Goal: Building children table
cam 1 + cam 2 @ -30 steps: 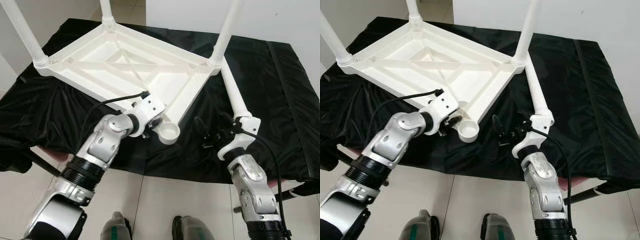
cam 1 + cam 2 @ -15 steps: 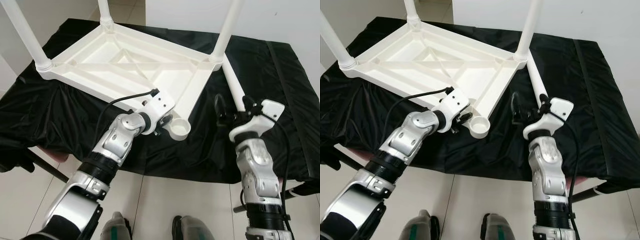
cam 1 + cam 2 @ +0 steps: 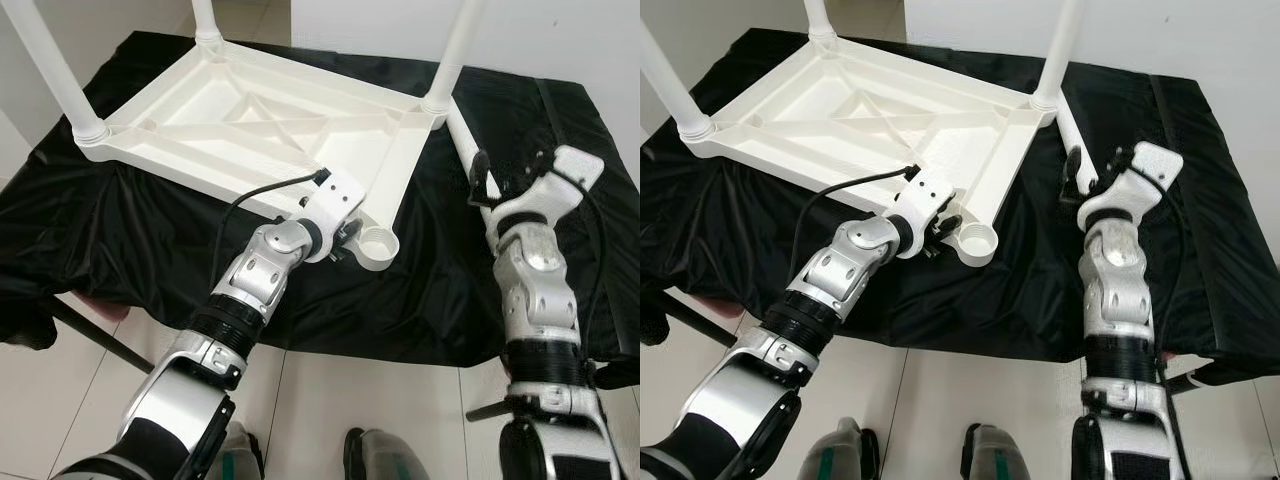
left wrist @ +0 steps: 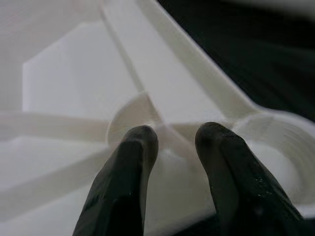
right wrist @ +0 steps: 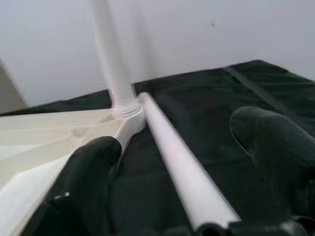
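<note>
On the black cloth (image 3: pixel 120 210) the upturned white table (image 3: pixel 250 120) lies with three legs fitted, the left gripper (image 4: pixel 172 147) pinching a rib beside the empty corner socket (image 3: pixel 378 243) to steady it, while the right gripper (image 5: pixel 177 162), fingers spread, is raised above the loose fourth leg (image 5: pixel 172 152).

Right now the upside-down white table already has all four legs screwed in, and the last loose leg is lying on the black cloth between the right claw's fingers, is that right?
Not quite. The table has three legs standing; the near corner socket by the left claw is empty, as the left eye view shows. And the loose leg lies on the black cloth below the raised open right claw, not between its fingers.
</note>
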Tool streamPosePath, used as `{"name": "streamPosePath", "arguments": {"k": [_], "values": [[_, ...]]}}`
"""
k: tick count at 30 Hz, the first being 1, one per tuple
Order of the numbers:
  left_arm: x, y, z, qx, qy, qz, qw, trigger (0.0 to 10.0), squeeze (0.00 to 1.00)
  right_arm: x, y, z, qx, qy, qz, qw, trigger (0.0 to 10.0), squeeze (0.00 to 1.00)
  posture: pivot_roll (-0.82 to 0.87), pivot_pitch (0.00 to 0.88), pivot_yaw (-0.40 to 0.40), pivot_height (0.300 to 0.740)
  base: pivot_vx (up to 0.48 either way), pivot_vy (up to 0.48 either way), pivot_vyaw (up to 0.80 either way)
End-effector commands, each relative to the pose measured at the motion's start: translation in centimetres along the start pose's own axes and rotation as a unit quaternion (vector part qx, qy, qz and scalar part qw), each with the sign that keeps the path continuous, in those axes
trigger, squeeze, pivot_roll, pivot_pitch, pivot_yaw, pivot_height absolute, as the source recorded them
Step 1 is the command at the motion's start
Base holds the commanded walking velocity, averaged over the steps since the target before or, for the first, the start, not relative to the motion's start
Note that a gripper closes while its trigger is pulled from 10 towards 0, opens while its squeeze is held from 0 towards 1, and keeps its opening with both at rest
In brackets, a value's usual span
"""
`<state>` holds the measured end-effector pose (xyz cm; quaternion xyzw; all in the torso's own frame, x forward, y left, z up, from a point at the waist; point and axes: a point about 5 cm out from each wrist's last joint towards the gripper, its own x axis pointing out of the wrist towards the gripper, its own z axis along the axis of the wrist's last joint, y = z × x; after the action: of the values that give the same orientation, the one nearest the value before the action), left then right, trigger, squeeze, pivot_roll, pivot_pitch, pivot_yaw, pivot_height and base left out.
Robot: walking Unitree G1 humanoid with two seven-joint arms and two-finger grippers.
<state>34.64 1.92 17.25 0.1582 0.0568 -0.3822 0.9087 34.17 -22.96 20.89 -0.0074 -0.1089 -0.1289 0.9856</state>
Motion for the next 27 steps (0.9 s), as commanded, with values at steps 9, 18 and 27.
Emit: {"name": "streamPosePath", "arguments": {"k": [9,18,27], "values": [[-2.7,-0.4,4.3,0.012,-0.082,-0.016,0.996,10.0,0.0,2.1,-1.0,-0.6,-0.004,0.038,-0.031,0.999,10.0,1.0,-0.07,0.07,-0.01,0.74,0.0,0.0,0.0],[-5.1,-1.9,7.2,-0.003,-0.154,-0.069,0.986,10.0,0.0,3.5,-0.7,-1.4,0.013,0.105,-0.024,0.994,10.0,0.0,-0.05,0.07,-0.018,0.74,0.0,0.0,0.0],[-6.0,-2.5,8.3,-0.006,-0.176,-0.077,0.981,10.0,0.0,4.0,-0.9,-2.9,0.025,0.191,-0.018,0.981,10.0,0.0,-0.05,0.071,-0.026,0.74,0.0,0.0,0.0]]}}
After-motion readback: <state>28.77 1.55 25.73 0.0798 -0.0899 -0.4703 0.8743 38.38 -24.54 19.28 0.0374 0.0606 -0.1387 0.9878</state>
